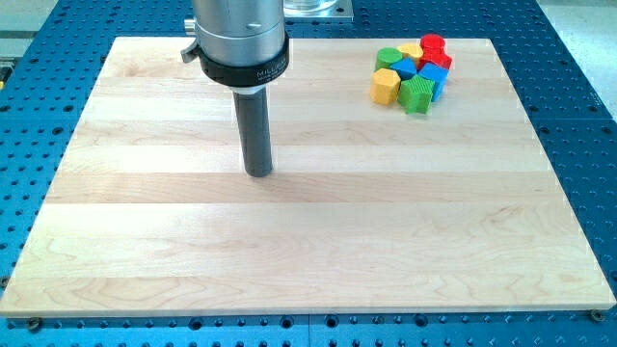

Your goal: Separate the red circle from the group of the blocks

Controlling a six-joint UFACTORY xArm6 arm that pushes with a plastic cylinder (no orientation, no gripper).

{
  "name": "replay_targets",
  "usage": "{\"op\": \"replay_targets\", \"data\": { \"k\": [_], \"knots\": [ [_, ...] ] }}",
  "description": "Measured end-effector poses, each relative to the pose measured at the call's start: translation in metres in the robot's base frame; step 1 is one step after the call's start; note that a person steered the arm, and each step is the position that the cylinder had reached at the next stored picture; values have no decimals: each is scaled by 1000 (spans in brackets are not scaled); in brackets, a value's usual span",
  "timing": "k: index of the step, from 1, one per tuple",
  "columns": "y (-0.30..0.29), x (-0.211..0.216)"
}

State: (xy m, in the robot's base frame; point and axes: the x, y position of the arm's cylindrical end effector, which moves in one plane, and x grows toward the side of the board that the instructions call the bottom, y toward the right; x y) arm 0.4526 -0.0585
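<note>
Our tip (258,173) rests mid-board on the wooden table (289,251); it is a plain rod without jaws. Far off, top right, the red circle (432,43) touches the cluster's back edge, behind the green block (417,94) and yellow block (386,87).

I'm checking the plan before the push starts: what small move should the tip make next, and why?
Probably travel toward the view's upper right. My tip stands well to the view's left of the cluster, touching no block. The red circle sits at the cluster's top edge, tight against the others, so I'd likely come round to its lower-left side before pushing it away.
</note>
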Motion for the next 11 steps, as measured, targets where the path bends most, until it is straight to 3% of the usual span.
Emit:
{"op": "replay_targets", "data": {
  "k": [8,9,11],
  "knots": [
    [10,17],
    [67,28],
    [85,28]
  ]
}}
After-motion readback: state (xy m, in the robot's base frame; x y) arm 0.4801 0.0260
